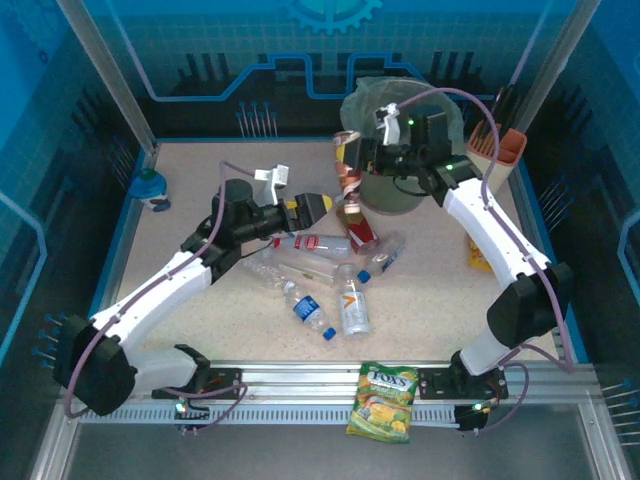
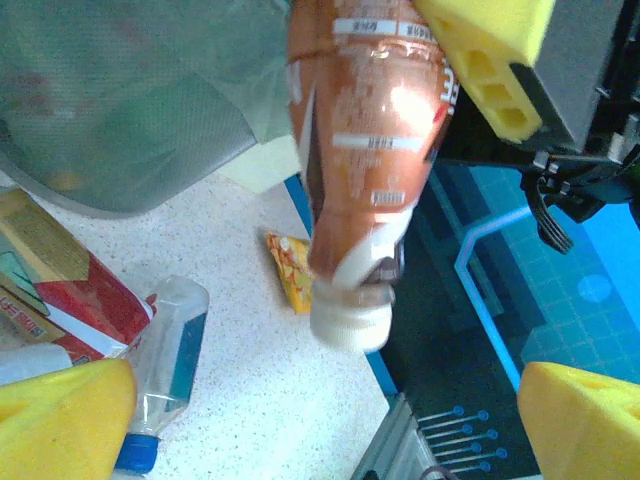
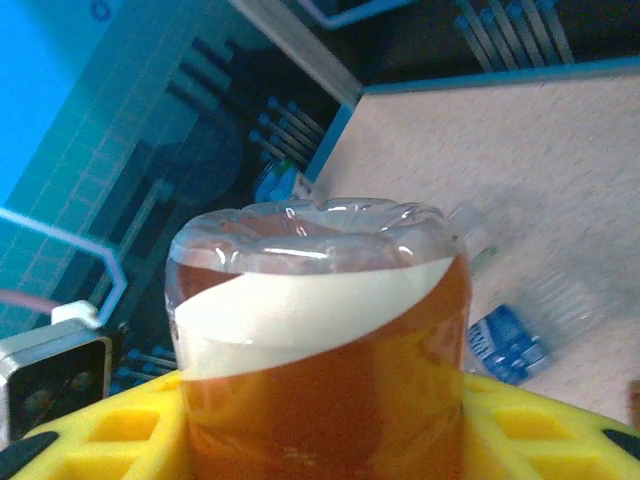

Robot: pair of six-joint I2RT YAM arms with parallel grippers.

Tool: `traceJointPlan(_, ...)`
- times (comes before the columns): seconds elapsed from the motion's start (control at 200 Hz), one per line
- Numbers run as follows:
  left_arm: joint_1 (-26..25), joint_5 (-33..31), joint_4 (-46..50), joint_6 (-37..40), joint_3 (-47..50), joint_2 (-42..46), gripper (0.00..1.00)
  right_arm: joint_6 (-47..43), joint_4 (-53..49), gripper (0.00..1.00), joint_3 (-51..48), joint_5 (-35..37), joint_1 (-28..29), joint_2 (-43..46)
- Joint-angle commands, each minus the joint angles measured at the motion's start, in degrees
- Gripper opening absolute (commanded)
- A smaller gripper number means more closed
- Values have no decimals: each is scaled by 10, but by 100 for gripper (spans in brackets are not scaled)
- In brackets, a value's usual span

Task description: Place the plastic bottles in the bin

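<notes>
Top view, right gripper [image 1: 360,158]: pinched on the copper-brown bottle [image 1: 347,172], holding it in the air just left of the bin [image 1: 396,196], not over its mouth.
Top view, left gripper [image 1: 312,205]: near and left of that bottle, apart from it, above the loose bottles [image 1: 310,243] lying on the table [image 1: 200,290].
Left wrist view, own pads [image 2: 60,420]: spread wide, nothing between them.
Left wrist view, bottle: hangs tilted, cap down, clamped at its upper end by the right arm's yellow pad [image 2: 490,60], with the bin's lined wall just beside it.
Right wrist view, fingers [image 3: 540,430]: pressed against both sides of the bottle, its base end facing the camera.
Risk, early release: opening here would likely drop the bottle beside the bin, among the loose ones.
Risk, slip: the grip sits at one end of a smooth round body, so a quick swing could twist it free.
Risk, rim: the cap hangs low, and a sideways move without a lift could strike the rim or snag the liner.
Risk, arms: the left gripper waits close by, so crossing paths could bump.
</notes>
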State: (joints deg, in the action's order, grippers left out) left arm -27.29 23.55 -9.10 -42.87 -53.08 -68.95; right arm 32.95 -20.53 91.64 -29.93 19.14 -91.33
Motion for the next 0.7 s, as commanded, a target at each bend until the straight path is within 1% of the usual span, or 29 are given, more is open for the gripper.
traceJointPlan(0.0, 6, -38, 33, 18, 4, 42, 99, -49, -26, 46, 47, 34, -29, 18)
traceJointPlan(0.12, 10, -53, 49, 20, 21, 75, 99, -67, -39, 46, 105, 40, -60, 7)
traceJointPlan(0.295, 17, -88, 97, 34, 27, 111, 99, -62, -28, 44, 165, 61, -101, -11)
traceJointPlan(0.375, 19, -130, 143, 34, 26, 128, 99, -63, -20, 43, 187, 81, -113, -26)
traceJointPlan(0.445, 22, -184, 210, 33, 18, 136, 99, -68, -21, 42, 214, 102, -122, -49)
traceJointPlan(0.49, 23, -208, 244, 35, 16, 142, 99, -77, -28, 41, 234, 123, -124, -65)
traceJointPlan(0.615, 27, -252, 302, 26, 16, 158, 99, -109, -71, 40, 305, 171, -124, -119)
traceJointPlan(0.695, 35, -288, 358, 14, 7, 160, 99, -123, -110, 41, 352, 201, -122, -155)
